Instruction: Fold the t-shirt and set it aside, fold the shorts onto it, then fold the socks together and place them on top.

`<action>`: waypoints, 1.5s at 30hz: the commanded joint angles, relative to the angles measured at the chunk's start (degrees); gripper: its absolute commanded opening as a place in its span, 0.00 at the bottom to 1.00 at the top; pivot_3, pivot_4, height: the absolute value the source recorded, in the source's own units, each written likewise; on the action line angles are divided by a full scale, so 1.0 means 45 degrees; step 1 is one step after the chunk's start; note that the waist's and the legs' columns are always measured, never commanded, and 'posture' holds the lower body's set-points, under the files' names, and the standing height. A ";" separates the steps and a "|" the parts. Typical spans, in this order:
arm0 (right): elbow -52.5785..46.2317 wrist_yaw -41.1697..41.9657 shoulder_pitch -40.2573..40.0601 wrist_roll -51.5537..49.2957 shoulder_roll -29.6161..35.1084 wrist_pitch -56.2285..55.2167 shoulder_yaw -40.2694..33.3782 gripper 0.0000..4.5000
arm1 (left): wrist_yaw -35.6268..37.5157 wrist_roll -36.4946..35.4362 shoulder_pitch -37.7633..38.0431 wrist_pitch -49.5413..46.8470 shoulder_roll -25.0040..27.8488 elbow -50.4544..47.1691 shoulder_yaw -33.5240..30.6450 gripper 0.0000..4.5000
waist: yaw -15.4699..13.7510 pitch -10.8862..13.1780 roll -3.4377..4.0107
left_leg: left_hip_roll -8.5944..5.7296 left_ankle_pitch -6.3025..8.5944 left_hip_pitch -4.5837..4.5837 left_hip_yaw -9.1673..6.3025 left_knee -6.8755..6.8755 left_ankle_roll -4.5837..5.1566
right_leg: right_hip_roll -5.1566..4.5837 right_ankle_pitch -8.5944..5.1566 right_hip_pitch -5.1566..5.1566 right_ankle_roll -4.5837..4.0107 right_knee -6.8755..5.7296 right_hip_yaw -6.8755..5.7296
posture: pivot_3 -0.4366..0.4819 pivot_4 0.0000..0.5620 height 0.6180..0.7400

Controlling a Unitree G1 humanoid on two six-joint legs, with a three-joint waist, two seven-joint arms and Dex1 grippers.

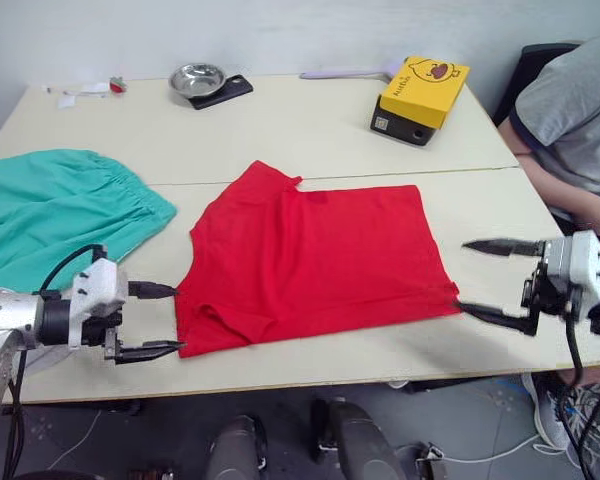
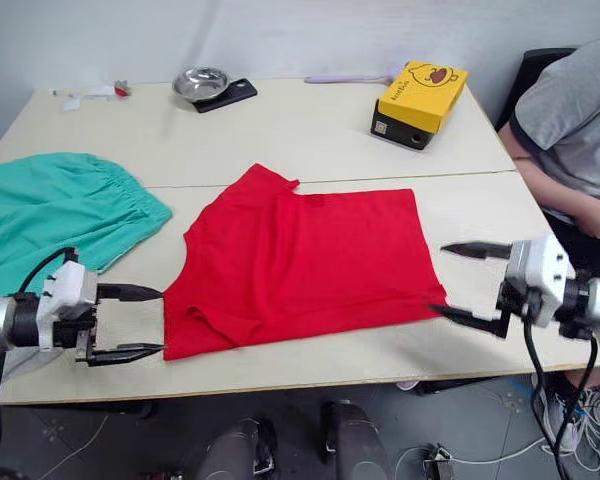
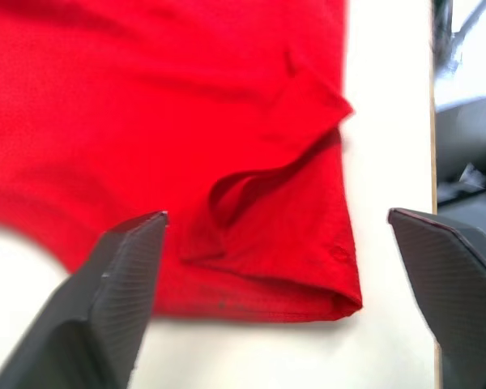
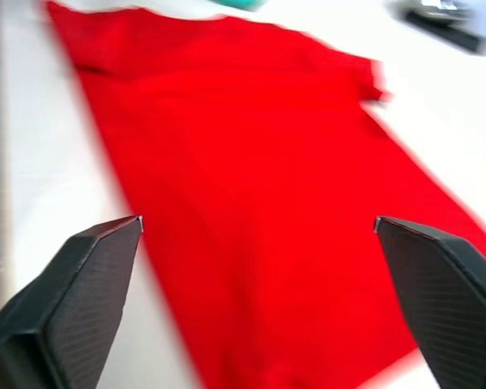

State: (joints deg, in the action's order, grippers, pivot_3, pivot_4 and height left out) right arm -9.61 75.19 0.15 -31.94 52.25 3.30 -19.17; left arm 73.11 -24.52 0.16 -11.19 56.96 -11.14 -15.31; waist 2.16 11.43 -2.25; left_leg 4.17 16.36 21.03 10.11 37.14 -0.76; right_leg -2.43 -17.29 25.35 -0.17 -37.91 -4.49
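Note:
The red t-shirt (image 1: pixel 310 260) lies flat in the middle of the table, with one sleeve (image 3: pixel 304 105) folded in over the body near its left edge. At the shirt's near left corner, my left gripper (image 1: pixel 172 320) is open, its fingers (image 3: pixel 121 275) on either side of the hem. My right gripper (image 1: pixel 463 276) is open too, just off the shirt's near right corner, fingertips (image 4: pixel 105 251) pointing at the cloth. The teal-green shorts (image 1: pixel 50 210) are spread at the table's left end. The socks are at the table's near left, partly hidden by my left arm.
A yellow box (image 1: pixel 425 90) on a dark base stands at the back right. At the back are a metal bowl (image 1: pixel 197 78) on a black slab and some small items (image 1: pixel 90 90). A person in a grey shirt (image 1: pixel 575 110) sits at the right end.

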 commanded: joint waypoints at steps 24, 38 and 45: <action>-0.0667 -0.0622 -0.1881 0.0954 -0.1334 -0.2055 0.0311 1.00 | -0.1418 0.2102 -0.3249 0.0683 -0.3140 0.0789 0.4549 0.59 | -0.0124 -0.0009 -0.0003 | -0.0015 -0.0021 0.0005 -0.0003 0.0011 -0.0003 | 0.0000 0.0020 -0.0002 0.0026 -0.0008 0.0007 | 0.48 0.27 1.00; -0.0696 -0.0748 -0.2237 0.0919 -0.1411 -0.2036 0.0413 1.00 | -0.1969 0.1397 -0.4625 -0.1688 -0.3548 0.1798 0.4284 0.01 | -0.0134 -0.0009 -0.0003 | -0.0018 -0.0028 0.0000 -0.0007 0.0019 -0.0007 | 0.0000 0.0021 -0.0010 0.0029 -0.0012 0.0004 | 0.48 0.27 1.00; -0.0653 -0.0715 -0.2512 0.0921 -0.1352 -0.1905 0.0608 1.00 | -0.2033 0.1355 -0.5167 -0.1900 -0.3824 0.2732 0.4229 0.01 | -0.0133 -0.0010 -0.0004 | -0.0016 -0.0030 0.0003 -0.0009 0.0020 -0.0011 | 0.0002 0.0021 -0.0009 0.0028 -0.0012 0.0001 | 0.48 0.27 1.00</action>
State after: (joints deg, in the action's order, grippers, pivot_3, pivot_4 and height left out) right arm -11.55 71.88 -10.61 -27.09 46.30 -5.02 -16.14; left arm 63.89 -17.77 -22.03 -19.51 39.80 1.14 4.60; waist 1.56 11.38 -2.27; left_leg 4.09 16.23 21.04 10.07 37.23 -0.81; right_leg -2.42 -17.20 25.31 -0.05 -37.97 -4.48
